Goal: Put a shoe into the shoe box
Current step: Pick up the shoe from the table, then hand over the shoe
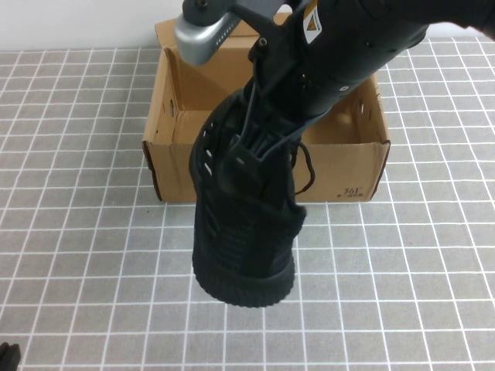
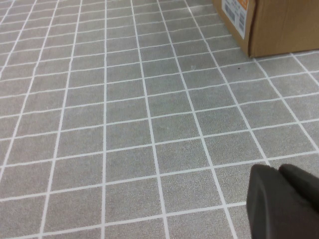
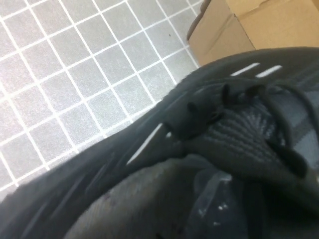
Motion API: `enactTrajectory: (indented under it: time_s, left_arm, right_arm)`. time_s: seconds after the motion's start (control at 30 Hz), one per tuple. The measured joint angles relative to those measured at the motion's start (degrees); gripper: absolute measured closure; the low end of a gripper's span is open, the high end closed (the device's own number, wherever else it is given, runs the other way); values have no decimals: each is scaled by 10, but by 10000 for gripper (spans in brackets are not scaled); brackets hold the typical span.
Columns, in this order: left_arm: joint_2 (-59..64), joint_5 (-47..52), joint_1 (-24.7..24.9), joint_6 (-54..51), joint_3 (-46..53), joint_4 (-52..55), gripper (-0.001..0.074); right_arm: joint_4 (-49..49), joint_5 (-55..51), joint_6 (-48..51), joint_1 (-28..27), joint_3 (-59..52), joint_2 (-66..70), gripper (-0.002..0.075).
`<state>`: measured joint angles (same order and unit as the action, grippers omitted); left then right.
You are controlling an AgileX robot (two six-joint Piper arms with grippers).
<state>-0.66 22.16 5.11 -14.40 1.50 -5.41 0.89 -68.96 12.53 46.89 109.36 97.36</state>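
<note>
We see only the surface as non-task content: grey, slightly speckled, ruled with thin white lines into a regular square grid. It fills the high view to the left, right and bottom and runs on past those frame edges. In the left wrist view the same grid stretches away, lines converging toward the far side. In the right wrist view a patch of grid shows too. At the far edge, high view, a plain white strip borders it.
</note>
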Motion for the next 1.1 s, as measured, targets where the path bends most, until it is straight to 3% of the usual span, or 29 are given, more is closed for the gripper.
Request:
enactTrajectory:
  time_s: [0.23, 0.47, 0.63, 0.83, 1.1]
  left_arm:
    - [0, -49, 0, 0, 0, 5, 736]
    - [0, -165, 0, 117, 0, -177, 736]
    - [0, -225, 0, 130, 0, -232, 736]
    - [12, -93, 0, 65, -89, -235, 736]
    - [177, 81, 0, -103, -272, -236, 736]
  right_arm:
    - [-9, -5, -23, 0, 0, 0, 726]
    - [-9, 19, -79, 0, 0, 0, 726]
    - [5, 26, -125, 0, 0, 0, 726]
    - [58, 11, -195, -1, 52, 14, 727]
    - [42, -31, -211, -33, 145, 71, 726]
